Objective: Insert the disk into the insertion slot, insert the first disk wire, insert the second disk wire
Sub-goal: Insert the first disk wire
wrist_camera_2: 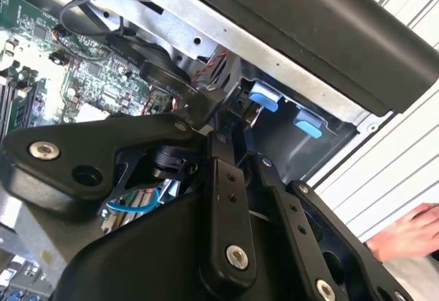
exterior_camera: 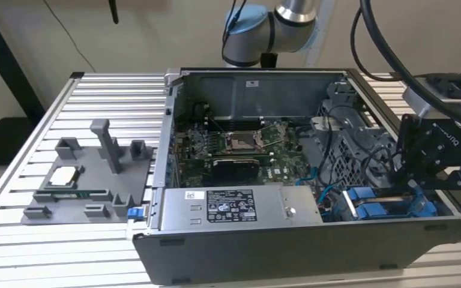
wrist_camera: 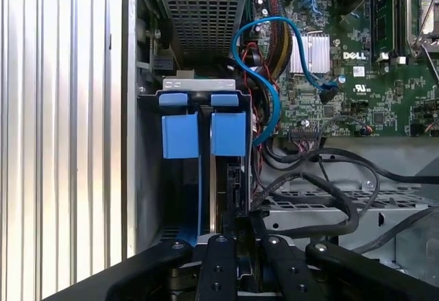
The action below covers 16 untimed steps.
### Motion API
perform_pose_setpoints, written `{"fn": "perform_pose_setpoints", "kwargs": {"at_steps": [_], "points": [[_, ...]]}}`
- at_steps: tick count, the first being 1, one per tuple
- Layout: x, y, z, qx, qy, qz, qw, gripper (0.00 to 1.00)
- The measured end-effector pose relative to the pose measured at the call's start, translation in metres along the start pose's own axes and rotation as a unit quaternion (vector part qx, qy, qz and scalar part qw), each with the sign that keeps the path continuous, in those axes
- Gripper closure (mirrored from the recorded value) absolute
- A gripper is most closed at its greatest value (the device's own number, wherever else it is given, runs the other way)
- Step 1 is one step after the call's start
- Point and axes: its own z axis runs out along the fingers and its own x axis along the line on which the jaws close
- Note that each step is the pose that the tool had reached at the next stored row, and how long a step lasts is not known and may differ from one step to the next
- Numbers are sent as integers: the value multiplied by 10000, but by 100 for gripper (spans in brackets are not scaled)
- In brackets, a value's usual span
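My gripper reaches down into the open computer case at the exterior view's right. Its fingers stand close together in both wrist views, shut on the black plug of a disk wire. The disk stands inside the insertion slot, a grey bay at the case's corner, just below two bright blue plastic tabs. In the second wrist view the gripper closes right beside those blue tabs. A blue cable and thick black cables lie loose beside the bay.
A grey labelled power-supply box sits along the case's front. The green motherboard fills the case floor. A grey fixture tray with posts rests on the ribbed table at the exterior view's left. A person's hand rests outside the case.
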Motion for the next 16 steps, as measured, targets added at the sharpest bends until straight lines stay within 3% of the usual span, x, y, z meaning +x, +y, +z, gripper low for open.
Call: {"fn": "perform_pose_setpoints", "kwargs": {"at_steps": [5,6,16], "points": [[4,-3,42,1,-6,0,10000,79],[3,-2,35,0,-15,-1,10000,73],[-13,35,-389,0,-33,-3,10000,73]]}}
